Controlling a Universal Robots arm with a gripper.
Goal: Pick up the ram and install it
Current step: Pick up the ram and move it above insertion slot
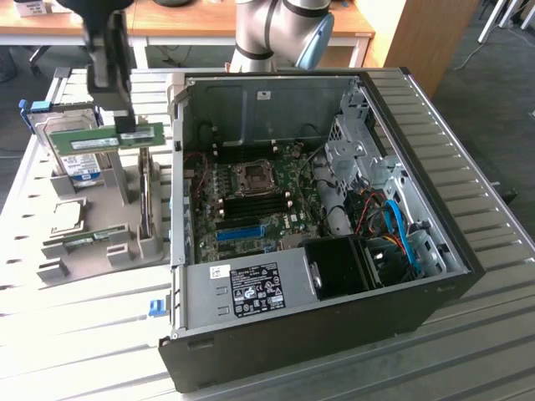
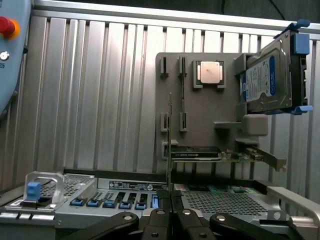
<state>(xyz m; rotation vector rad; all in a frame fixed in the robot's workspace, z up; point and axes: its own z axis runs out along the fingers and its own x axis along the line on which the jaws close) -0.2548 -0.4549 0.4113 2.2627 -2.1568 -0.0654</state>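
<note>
The ram (image 1: 104, 139), a long green board, hangs level in the air over the grey parts holder (image 1: 92, 251), to the exterior view's left of the open computer case (image 1: 334, 334). My gripper (image 1: 127, 125) is shut on its upper edge near one end. In the wrist view the ram (image 2: 170, 145) shows edge-on as a thin upright line rising from between my shut fingertips (image 2: 170, 196). The motherboard (image 1: 251, 196) lies in the case with dark memory slots (image 1: 251, 206) near its middle.
A silver hard drive (image 1: 79, 157) with blue rails stands in the holder just behind the ram. A square chip (image 2: 210, 72) and another green board (image 2: 200, 154) rest in the holder. The case's walls, drive cage (image 1: 359, 159) and black fan shroud (image 1: 338, 267) surround the motherboard.
</note>
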